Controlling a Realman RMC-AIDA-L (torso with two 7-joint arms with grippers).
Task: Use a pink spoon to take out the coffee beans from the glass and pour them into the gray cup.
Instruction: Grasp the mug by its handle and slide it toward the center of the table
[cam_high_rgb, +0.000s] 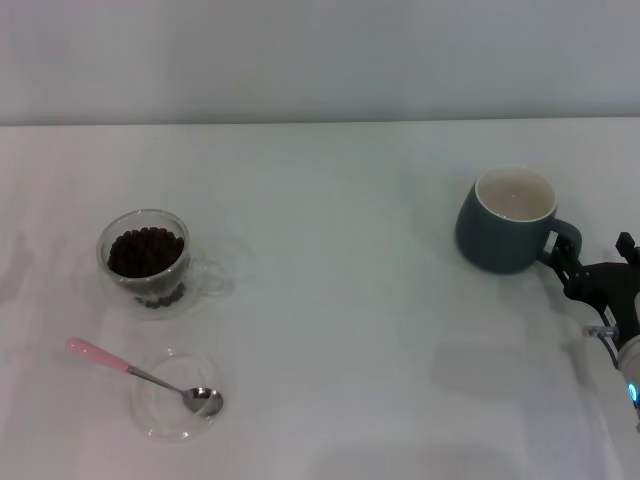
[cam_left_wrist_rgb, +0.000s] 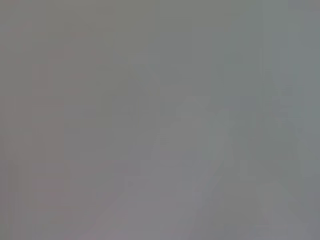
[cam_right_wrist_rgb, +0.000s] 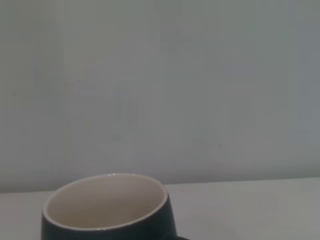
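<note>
Pink spoon (cam_high_rgb: 128, 368) lies near-left in head view, bowl in a shallow dish (cam_high_rgb: 165, 422), handle pointing far-left, near side of glass (cam_high_rgb: 146, 262) of coffee beans (cam_high_rgb: 146, 251). Right gripper (cam_high_rgb: 572, 272) sits far right at gray cup (cam_high_rgb: 508, 222) handle; grip state unclear. Left wrist view: blank. Right wrist view: gray cup rim only.

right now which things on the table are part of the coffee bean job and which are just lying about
Part of the job:
- pink spoon, its bowl resting in the dish
- coffee beans, heaped in the glass
- gray cup, looks empty
- right pincer, at the cup's handle

Just lying about:
- shallow clear glass dish under the spoon's bowl
- white table
</note>
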